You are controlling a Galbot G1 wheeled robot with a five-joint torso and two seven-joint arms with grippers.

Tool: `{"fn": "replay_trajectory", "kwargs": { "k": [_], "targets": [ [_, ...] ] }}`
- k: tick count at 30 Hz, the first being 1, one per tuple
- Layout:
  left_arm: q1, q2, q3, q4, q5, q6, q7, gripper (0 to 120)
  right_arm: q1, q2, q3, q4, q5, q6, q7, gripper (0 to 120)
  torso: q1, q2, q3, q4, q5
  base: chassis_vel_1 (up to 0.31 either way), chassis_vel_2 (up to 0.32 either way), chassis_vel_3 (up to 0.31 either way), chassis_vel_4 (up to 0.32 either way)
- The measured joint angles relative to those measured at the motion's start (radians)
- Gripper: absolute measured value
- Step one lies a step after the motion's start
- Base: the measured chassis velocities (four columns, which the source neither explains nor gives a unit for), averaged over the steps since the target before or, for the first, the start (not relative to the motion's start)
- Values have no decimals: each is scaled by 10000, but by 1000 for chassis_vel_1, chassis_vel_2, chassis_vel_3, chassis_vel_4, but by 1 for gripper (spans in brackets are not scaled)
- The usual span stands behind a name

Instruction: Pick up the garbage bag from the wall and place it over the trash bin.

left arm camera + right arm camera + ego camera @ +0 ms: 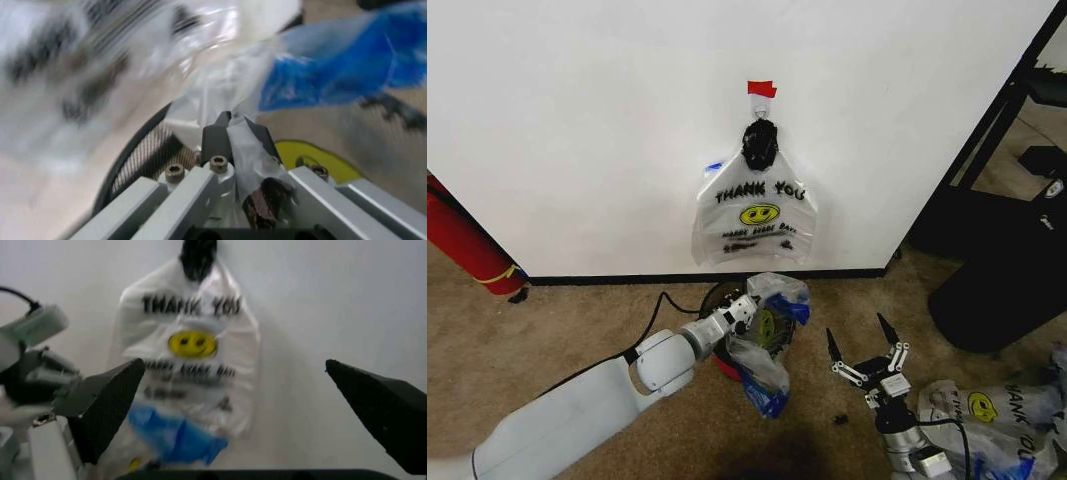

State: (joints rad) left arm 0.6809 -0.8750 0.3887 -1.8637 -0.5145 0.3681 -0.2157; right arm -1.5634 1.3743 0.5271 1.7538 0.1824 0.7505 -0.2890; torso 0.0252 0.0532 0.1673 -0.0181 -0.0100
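Note:
My left gripper point(749, 310) is shut on a garbage bag point(775, 325), a crumpled translucent white one with blue handles and a yellow smiley. It holds the bag low over the trash bin point(715, 297), whose black mesh rim and red base peek out beside the plastic. In the left wrist view the fingers point(215, 135) pinch thin film, with the mesh trash bin point(143, 160) just below. Another bag point(757, 215) printed "THANK YOU" hangs on the white wall point(577, 120) under red tape. My right gripper point(859, 340) stands open above the carpet, right of the bin, facing the hanging bag point(193, 350).
A red cylinder point(467, 245) leans at the left by the black baseboard. Black furniture point(1007, 270) stands at the right. More identical bags point(987, 410) lie on the carpet near my right arm. A black cable point(657, 312) runs along my left arm to its wrist.

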Motion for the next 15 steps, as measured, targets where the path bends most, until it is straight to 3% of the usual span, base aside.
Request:
{"fn": "replay_trajectory", "kwargs": {
  "k": [4,7,12,15],
  "targets": [
    [391,-479,-737,5,-1829,160,-1003,0,121,-590,-662,-17,475,-1384,159,100,0,0,0,-1,0,0,0,0,0],
    [535,-725,-1100,44,-2533,249,-1311,0,282,-891,-1016,46,832,-2078,187,100,0,0,0,0,2,0,0,0,0],
    [698,-1418,-1922,243,-3923,412,-1859,0,861,-1524,-1886,379,2251,-4177,241,100,0,0,0,3,3,0,0,0,0],
    [683,-1675,-2114,370,-4371,528,-1987,0,1145,-1654,-2071,399,2804,-4785,227,100,0,1,0,-3,-1,0,0,0,0]
  ]
}}
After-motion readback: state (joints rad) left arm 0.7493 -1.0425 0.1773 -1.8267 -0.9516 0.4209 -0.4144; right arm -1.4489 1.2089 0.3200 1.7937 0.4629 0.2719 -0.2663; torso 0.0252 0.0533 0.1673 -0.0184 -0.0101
